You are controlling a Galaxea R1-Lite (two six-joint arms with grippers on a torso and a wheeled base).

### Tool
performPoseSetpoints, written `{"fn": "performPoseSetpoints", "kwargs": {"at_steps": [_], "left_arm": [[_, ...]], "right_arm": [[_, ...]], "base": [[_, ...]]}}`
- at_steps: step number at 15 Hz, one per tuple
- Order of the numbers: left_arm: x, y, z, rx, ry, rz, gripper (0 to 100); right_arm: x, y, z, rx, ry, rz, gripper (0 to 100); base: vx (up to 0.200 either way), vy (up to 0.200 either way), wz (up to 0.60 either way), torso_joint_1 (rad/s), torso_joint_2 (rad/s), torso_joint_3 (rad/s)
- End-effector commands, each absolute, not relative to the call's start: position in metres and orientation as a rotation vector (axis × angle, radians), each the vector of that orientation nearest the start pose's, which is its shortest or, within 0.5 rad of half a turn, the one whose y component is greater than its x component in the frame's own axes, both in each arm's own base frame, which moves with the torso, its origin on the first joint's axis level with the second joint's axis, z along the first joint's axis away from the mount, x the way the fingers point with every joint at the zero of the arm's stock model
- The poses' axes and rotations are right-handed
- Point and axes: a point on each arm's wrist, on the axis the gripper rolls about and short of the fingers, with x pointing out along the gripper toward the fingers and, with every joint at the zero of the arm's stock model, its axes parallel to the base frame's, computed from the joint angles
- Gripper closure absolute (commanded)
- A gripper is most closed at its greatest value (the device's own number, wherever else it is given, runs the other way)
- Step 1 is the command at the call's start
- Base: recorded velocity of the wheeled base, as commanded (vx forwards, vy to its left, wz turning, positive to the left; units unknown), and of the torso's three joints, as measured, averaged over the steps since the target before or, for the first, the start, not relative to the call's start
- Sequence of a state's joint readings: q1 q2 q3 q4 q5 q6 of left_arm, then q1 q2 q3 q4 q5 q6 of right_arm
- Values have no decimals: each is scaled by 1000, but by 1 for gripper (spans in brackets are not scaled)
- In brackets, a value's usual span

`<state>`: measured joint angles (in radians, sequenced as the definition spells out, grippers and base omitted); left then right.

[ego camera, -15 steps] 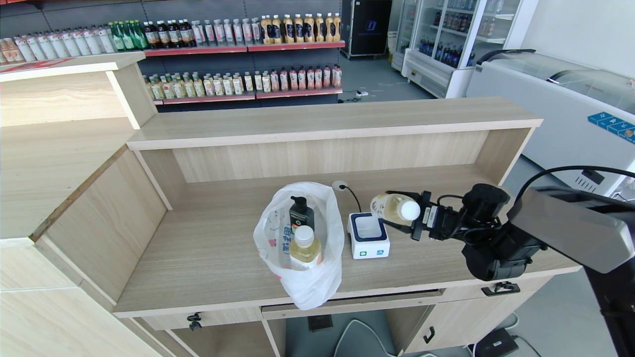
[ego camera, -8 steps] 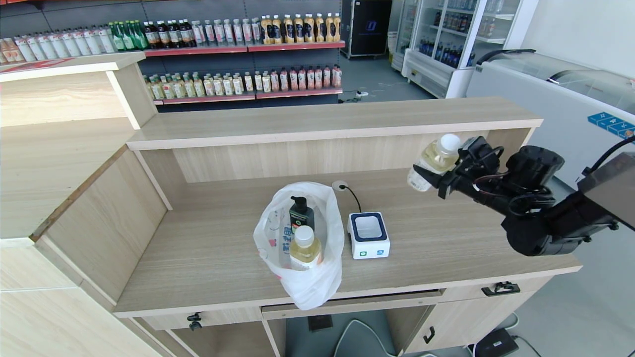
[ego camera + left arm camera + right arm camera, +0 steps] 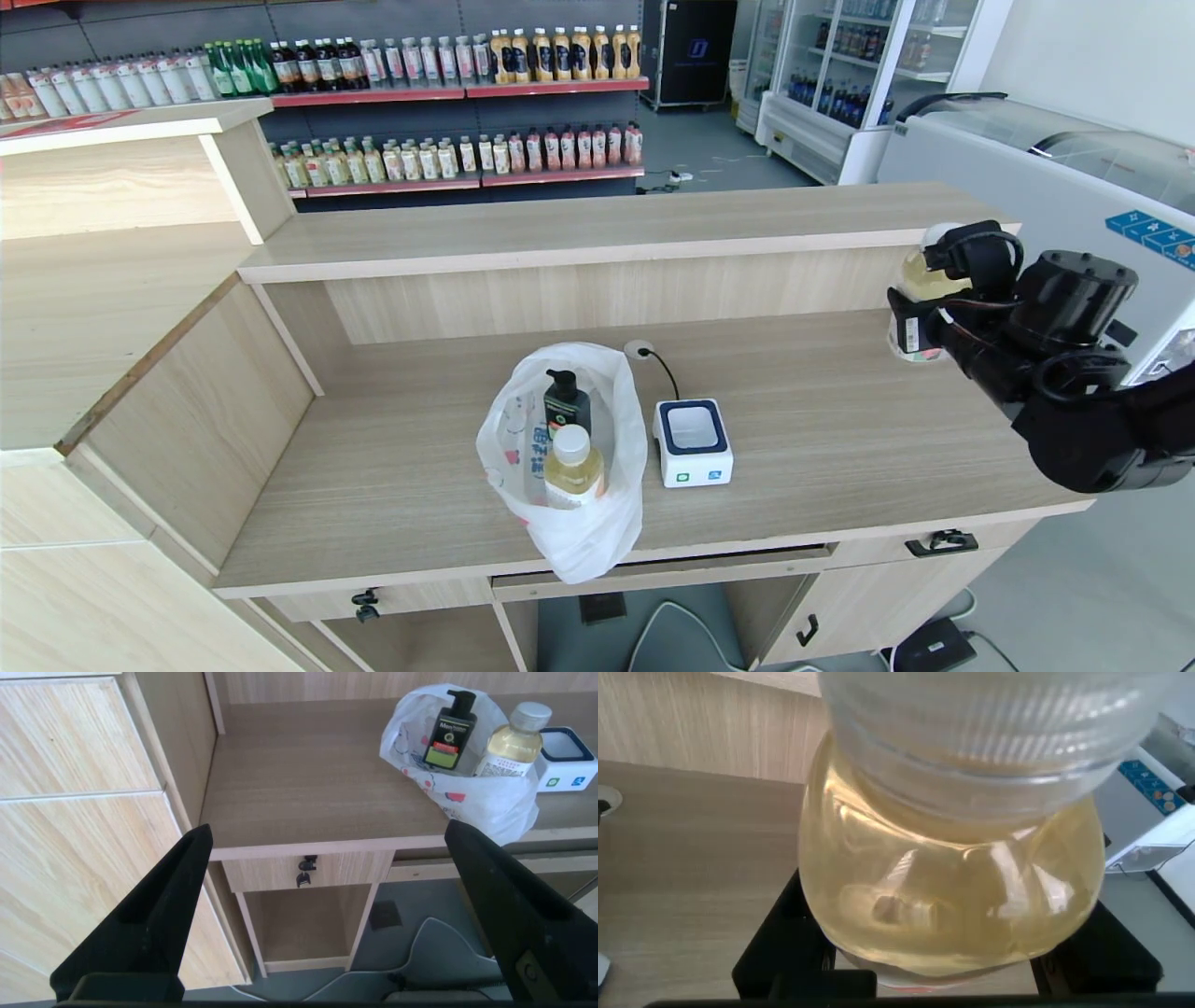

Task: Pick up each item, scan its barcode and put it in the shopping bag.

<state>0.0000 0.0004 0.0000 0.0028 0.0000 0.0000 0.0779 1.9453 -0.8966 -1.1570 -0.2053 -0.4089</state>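
- Found right claw (image 3: pixel 922 319) pinching a bottle (image 3: pixel 920 280) of pale yellow liquid low on its body, one dark finger on either side; bottle upright, cap uppermost.
- Placed it over the counter (image 3: pixel 822 439) at the far right corner, close to the raised back wall; could not tell whether the base touches the wood.
- From the right wrist: same bottle (image 3: pixel 952 887) close up, dark fingers (image 3: pixel 780 952) clasping its lower part, counter wood beyond.
- Found left claw (image 3: pixel 327 835) spread wide, hanging off the counter's near left corner, outside the front edge, facing a drawer (image 3: pixel 304 870) under that edge.
- Logged white shopping bag (image 3: pixel 583 532) standing open mid-counter, sagging over the near edge.
- Counted two items inside: dark pump bottle (image 3: pixel 567 403) toward the back, second bottle (image 3: pixel 572 469) with yellow liquid and white cap in front of it, both upright.
- Marked scanner (image 3: pixel 693 446), white with a dark-framed window facing up, just beside the bag on the side toward the right edge; not clear whether touching.
- Traced black cable (image 3: pixel 665 371) from scanner's rear to a round port (image 3: pixel 639 350) in the counter near the back wall.
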Motion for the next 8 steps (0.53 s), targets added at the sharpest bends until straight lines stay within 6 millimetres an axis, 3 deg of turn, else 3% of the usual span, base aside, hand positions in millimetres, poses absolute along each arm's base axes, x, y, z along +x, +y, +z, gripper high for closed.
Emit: {"fn": "performPoseSetpoints", "kwargs": {"at_steps": [1, 2, 8], "left_arm": [[-23, 0, 75, 0, 3, 0, 0], [-23, 0, 75, 0, 3, 0, 0], [-23, 0, 75, 0, 3, 0, 0]], "right_arm": [[355, 24, 188, -420, -101, -152, 100], [352, 26, 190, -439, -103, -140, 100], [352, 60, 181, -443, -116, 54, 100]], "base": [[0, 0, 0, 0, 0, 0], [0, 0, 0, 0, 0, 0], [0, 0, 600, 2, 3, 2]]}}
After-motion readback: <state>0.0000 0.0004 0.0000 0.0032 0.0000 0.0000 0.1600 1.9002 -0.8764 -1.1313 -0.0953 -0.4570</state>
